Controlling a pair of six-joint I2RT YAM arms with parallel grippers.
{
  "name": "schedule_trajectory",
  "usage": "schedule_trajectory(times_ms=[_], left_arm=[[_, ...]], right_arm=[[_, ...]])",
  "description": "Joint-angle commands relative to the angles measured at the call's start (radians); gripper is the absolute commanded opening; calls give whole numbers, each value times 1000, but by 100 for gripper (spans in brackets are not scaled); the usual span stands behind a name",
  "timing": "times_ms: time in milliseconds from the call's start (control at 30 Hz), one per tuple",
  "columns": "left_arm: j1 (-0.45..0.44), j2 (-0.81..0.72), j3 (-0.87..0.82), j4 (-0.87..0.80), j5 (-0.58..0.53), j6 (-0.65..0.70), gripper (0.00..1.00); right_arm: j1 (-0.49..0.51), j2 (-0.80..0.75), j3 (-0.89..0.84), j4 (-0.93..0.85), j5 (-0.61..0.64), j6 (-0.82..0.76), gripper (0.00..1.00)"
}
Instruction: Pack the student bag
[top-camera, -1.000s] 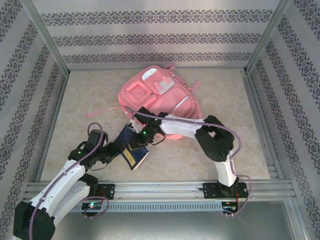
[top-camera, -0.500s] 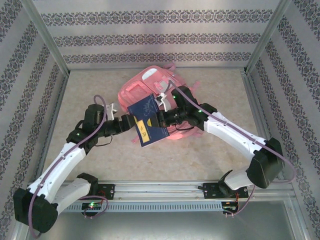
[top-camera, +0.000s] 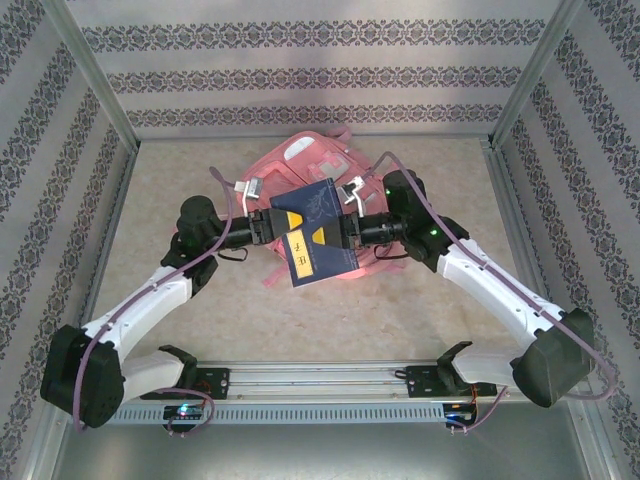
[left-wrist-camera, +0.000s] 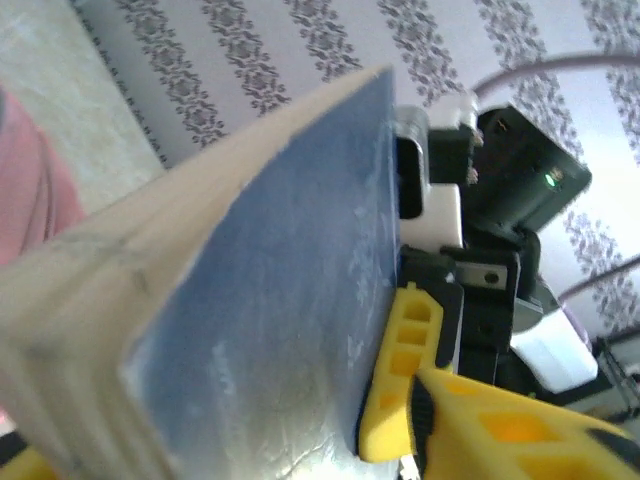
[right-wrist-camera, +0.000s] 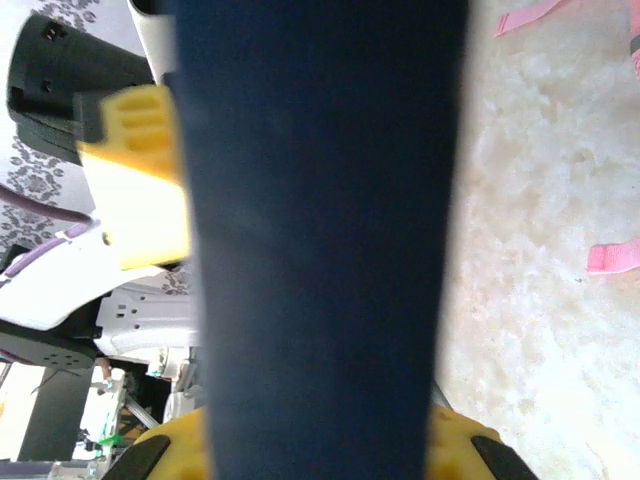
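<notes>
The pink student bag (top-camera: 300, 160) lies flat at the back middle of the table. Above its front half hangs a dark blue book (top-camera: 312, 238) with yellow marks on its cover. My left gripper (top-camera: 267, 226) is half open around the book's left edge. From the opposite side, my right gripper (top-camera: 346, 230) is shut on its right edge. In the left wrist view the book's cover (left-wrist-camera: 270, 290) and pale page edges take up the middle. In the right wrist view the book (right-wrist-camera: 320, 230) stands between my yellow fingers (right-wrist-camera: 462, 445).
Pink straps (right-wrist-camera: 612, 257) trail off the bag onto the beige table (top-camera: 430, 310). Patterned walls and metal frame posts (top-camera: 95, 80) close in the left, back and right. A metal rail (top-camera: 320, 385) runs along the near edge.
My right arm has carried the book from the near left of the table up and back. It now hangs over the bag, turned more level.
</notes>
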Motion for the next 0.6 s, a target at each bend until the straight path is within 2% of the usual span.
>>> schedule_trajectory(times_ms=[0,133,200,300,367,467,567], left_arm=[[-12,31,-14,240,53,-103,34],[-19,63,-15,320,65,-153,14],[-21,68,-11,318,66,-147,0],[-20,69,-18,343,26,-154,0],[-20,71,-37,379,-39,-177,0],[-20,60,-71,417,-175,-193,0],[-20,39,-98,441,-332,-184,0]], right_arm=[[-19,-18,-11,56,-47,17,0],[-37,-14,-18,62,-51,19,0],[-43,-9,-17,56,-48,15,0],[-69,-17,-19,21,18,-1,2],[-99,-38,-51,65,73,43,23],[-114,-86,-123,206,169,150,42],[-97,-137,-195,368,270,197,50]])
